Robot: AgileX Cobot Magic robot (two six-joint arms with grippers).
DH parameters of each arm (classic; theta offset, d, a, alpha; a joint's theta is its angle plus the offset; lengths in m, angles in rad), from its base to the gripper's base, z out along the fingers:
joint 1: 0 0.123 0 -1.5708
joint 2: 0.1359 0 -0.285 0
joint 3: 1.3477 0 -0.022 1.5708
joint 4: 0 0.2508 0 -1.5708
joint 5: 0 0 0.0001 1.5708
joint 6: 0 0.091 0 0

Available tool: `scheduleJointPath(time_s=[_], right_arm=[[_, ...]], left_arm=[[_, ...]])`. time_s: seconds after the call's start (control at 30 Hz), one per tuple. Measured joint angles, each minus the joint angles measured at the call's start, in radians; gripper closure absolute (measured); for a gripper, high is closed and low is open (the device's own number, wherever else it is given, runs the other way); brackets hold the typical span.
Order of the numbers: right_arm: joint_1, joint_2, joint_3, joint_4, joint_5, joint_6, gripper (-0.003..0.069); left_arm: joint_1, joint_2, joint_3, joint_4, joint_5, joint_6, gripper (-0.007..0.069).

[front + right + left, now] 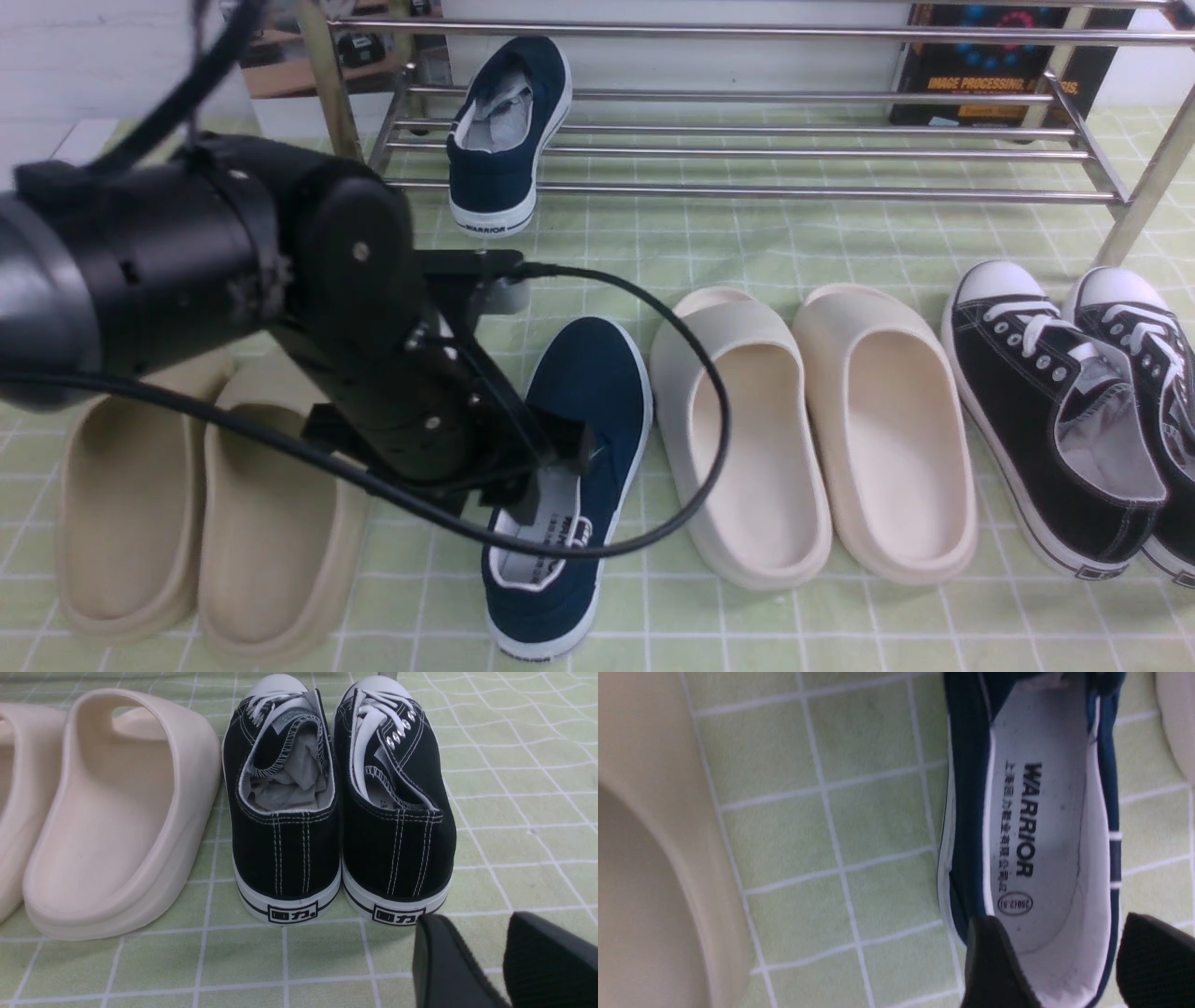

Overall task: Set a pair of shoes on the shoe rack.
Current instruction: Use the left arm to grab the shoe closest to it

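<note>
One navy slip-on shoe stands on the lower bars of the steel shoe rack, heel toward me. Its mate lies on the green checked mat between the slippers. In the left wrist view this shoe shows its white "WARRIOR" insole. My left gripper is open and hangs over the shoe's heel end. Its fingers straddle the heel opening in the left wrist view, gripping nothing. My right gripper is open and empty over the mat, on the heel side of the black sneakers.
Tan slippers lie left of the navy shoe, one of them in the left wrist view. Cream slippers lie right of it. Black lace-up sneakers sit at far right. A dark box stands behind the rack.
</note>
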Motion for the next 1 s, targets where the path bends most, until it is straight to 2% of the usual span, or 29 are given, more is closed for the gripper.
scheduleJointPath(time_s=[0.17,0.3,0.47,0.5,0.63,0.7,0.87,1.0], right_arm=[[0.0,0.0,0.0,0.0,0.0,0.0,0.0419],[0.0,0.0,0.0,0.0,0.0,0.0,0.0419],[0.0,0.0,0.0,0.0,0.0,0.0,0.0419],[0.0,0.0,0.0,0.0,0.0,0.0,0.0419],[0.0,0.0,0.0,0.0,0.0,0.0,0.0419],[0.0,0.0,0.0,0.0,0.0,0.0,0.0419],[0.0,0.0,0.0,0.0,0.0,0.0,0.0419],[0.0,0.0,0.0,0.0,0.0,0.0,0.0419]], left_arm=[[-0.008,0.084,0.0,0.066,-0.014,-0.058,0.0248],[-0.008,0.129,0.0,0.069,-0.014,-0.063,0.026],[-0.008,0.172,0.0,0.059,-0.02,-0.063,0.0372],[-0.008,0.176,0.0,0.059,-0.023,-0.063,0.0431],[-0.008,0.176,-0.008,0.053,-0.023,-0.063,0.058],[-0.008,0.172,-0.031,0.048,0.002,-0.063,0.0626],[-0.005,0.112,-0.11,0.043,0.102,-0.056,0.0627],[0.026,0.06,-0.193,0.018,0.127,-0.051,0.0627]])
